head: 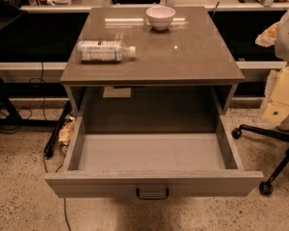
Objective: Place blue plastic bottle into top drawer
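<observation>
At upper left, the clear plastic bottle is laid sideways on the cabinet top; below, the top drawer is pulled open. The gripper cannot be made out, so its grip cannot be told.

Glossy grey-brown across the surface, with pale streaks of reflected light near a plain white bowl. Clear plastic with a whitish label, bluish print and a white cap for the bottle; flat grey inside the drawer, grey-brown on its front, dark metal for the handle. Speckled beige all over the floor, black on the chair base.
</observation>
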`<act>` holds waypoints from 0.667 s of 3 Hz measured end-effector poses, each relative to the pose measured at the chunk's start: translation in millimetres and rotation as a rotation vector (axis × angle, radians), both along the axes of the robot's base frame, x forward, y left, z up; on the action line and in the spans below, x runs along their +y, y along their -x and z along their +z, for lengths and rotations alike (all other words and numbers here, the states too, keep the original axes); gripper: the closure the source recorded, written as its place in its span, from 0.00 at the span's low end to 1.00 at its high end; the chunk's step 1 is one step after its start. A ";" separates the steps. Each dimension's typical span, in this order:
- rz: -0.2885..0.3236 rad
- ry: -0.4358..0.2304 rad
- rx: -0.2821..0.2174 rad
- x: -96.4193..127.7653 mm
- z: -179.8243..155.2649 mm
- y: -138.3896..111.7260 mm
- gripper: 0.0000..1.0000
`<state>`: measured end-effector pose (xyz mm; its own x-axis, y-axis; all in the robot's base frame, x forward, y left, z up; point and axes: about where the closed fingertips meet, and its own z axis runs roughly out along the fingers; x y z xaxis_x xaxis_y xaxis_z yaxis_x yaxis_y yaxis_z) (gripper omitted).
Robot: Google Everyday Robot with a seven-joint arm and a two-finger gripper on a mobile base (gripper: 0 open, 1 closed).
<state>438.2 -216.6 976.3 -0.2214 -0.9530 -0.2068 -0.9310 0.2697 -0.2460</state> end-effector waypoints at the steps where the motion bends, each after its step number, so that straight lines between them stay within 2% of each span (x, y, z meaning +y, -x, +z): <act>1: 0.000 0.000 0.000 0.0 0.0 -0.1 0.00; 2: 0.063 -0.085 -0.038 22.0 2.5 -36.3 0.00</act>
<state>474.5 -194.6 978.8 -0.1516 -0.9434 -0.2951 -0.9372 0.2321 -0.2603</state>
